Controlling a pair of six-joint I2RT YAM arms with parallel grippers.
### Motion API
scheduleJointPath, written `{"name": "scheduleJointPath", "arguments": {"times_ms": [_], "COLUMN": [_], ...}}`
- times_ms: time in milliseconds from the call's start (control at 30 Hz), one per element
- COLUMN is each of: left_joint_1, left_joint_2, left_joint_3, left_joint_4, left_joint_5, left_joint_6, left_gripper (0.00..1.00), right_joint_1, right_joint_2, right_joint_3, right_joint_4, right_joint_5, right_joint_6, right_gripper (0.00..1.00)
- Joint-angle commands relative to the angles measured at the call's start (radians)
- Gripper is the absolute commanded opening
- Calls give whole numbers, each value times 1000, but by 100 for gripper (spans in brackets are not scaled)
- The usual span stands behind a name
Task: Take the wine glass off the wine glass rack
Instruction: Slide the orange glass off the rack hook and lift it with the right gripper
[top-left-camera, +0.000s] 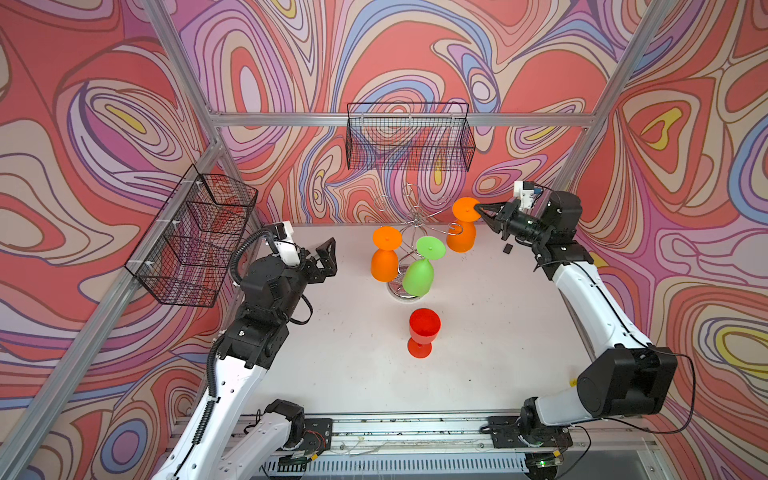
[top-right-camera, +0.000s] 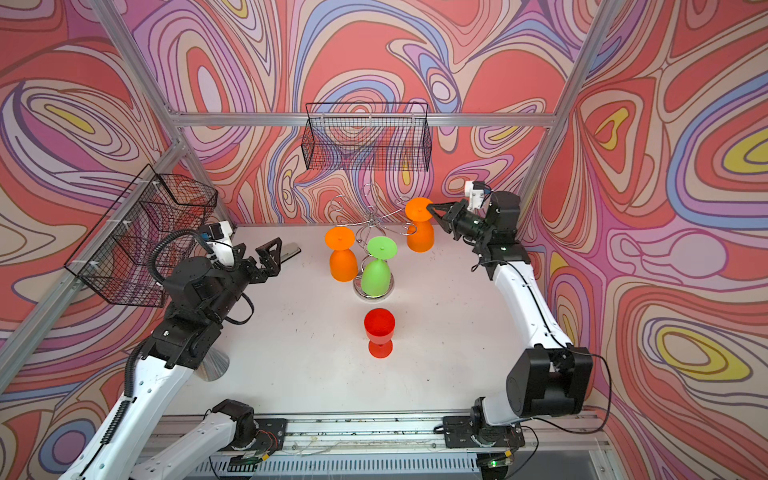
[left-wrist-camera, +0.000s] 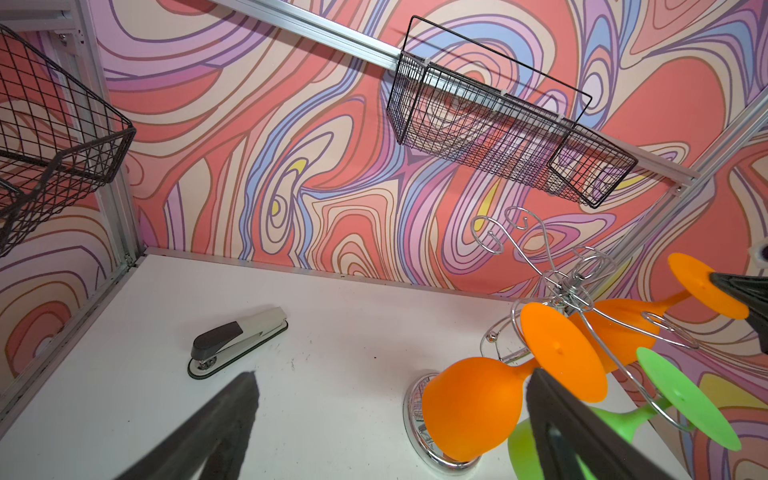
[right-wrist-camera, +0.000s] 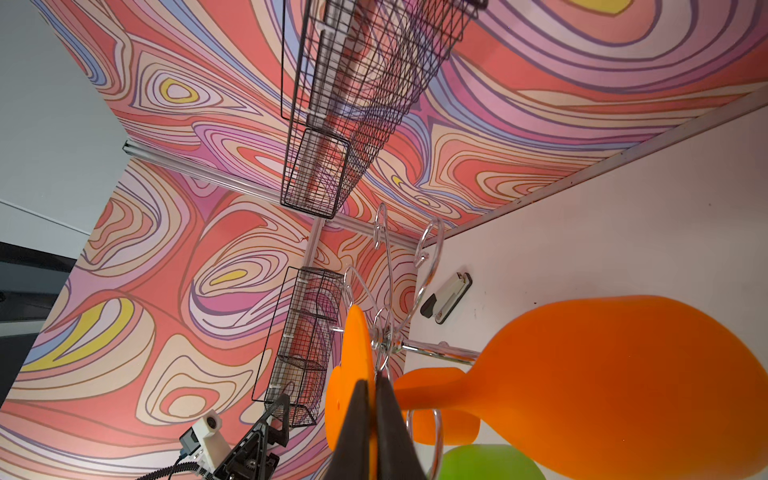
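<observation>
Right tool (right-wrist-camera: 371, 382) clamps wine glass (right-wrist-camera: 623, 374) foot; wrist view shows stapler (right-wrist-camera: 446, 297).

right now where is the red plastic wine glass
In both top views the red plastic wine glass stands upright centrally on the white table, off the shiny chrome wire rack, just in front of its hanging green glass.

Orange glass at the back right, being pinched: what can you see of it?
The orange glass looks like matte, opaque plastic: round foot, short stem, tulip-shaped bowl. It hangs upside down, foot up, its stem seemingly through a curled hook of the chrome rack. The right claw is shut on its foot's edge.
</observation>
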Motion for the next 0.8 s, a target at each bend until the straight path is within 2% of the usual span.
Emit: {"name": "scheduleJointPath", "arguments": {"times_ms": [0, 233, 467, 600, 767], "left_joint_1": [7, 6, 6, 6, 6], "left_joint_2": [-2, -4, 13, 28, 82], "left_joint_3": [-4, -3, -3, 7, 9], "left_joint_4": [-6, 3, 42, 76, 203], "left_joint_5": [8, 22, 145, 277, 538], "left_joint_6": [8, 9, 12, 29, 18], "left_gripper": [100, 100, 99, 99, 99], "right_joint_1": [-43, -117, -124, -124, -124], "right_joint_2": [-64, -175, -267, -332, -388], "right_joint_3": [-15, -35, 31, 82, 38], "right_joint_4": [-38, -134, -218, -203, 75], "right_joint_5": [-15, -40, -29, -9, -49], "right_joint_6": [-33, -76, -133, -155, -10], "right_gripper": [0, 0, 0, 0, 0]}}
